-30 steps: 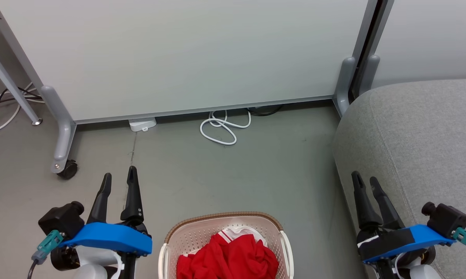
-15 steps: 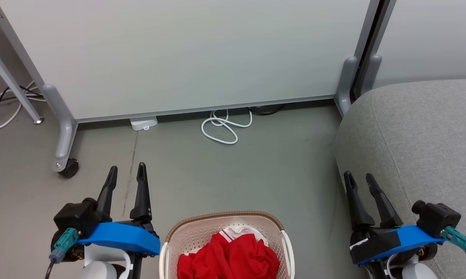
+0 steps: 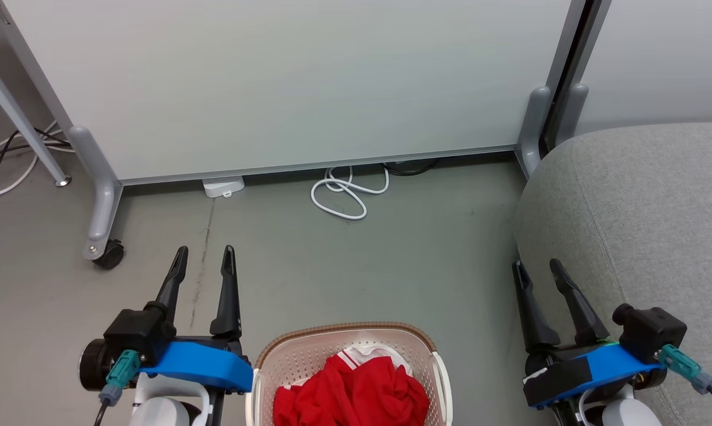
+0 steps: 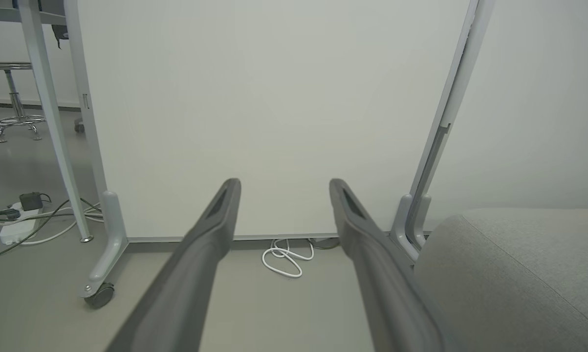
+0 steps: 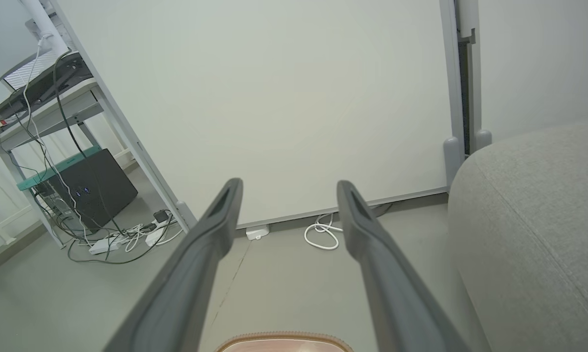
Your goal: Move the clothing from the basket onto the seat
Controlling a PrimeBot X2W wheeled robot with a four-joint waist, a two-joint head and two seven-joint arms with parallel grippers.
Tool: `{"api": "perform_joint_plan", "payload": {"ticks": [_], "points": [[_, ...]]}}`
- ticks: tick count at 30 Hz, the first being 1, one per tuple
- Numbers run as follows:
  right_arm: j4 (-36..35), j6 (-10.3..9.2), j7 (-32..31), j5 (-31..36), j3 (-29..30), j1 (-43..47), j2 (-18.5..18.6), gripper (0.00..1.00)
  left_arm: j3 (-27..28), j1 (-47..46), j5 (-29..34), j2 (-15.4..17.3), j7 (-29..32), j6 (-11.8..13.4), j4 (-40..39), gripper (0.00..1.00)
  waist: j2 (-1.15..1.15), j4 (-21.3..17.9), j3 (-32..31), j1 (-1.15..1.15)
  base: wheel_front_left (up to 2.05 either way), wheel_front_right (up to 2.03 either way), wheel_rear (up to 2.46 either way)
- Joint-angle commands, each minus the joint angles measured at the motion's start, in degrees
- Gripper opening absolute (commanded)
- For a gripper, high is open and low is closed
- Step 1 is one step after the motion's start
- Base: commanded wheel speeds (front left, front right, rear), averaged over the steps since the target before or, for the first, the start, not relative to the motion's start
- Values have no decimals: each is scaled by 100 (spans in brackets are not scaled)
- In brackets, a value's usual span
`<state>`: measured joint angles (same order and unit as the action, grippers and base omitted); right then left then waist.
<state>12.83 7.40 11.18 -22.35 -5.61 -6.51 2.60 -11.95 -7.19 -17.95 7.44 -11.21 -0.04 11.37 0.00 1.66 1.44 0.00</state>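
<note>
Seemingly crumpled red clothing (image 3: 356, 393) — white-trimmed.

My left gripper (image 4: 284, 186) stands wide open and empty at centre frame, facing a white partition (image 4: 274, 107). A coiled white cable (image 4: 286, 255) lies lower centre; the seat (image 4: 513, 274) sits lower right.
</note>
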Motion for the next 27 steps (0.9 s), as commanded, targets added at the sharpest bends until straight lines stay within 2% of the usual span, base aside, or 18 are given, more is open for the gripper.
{"api": "perform_joint_plan", "payload": {"ticks": [1, 15, 27], "points": [[-45, 12, 46, 134, -25, -102, 35, 100, -25, -112, 136, 47, -42, -27, -23, 100, 0, 1, -2, 0, 0, 0, 0], [-73, 14, 217, 773, -134, -106, 38, 100, -131, -145, 810, 33, -212, -88, 8, 100, 0, 42, 31, 0, 0, 0, 0], [-16, 15, 334, 1192, -237, -104, 41, 100, -160, -142, 1196, -51, -331, -300, 164, 100, 0, 85, 19, 0, 0, 0, 0]]}}
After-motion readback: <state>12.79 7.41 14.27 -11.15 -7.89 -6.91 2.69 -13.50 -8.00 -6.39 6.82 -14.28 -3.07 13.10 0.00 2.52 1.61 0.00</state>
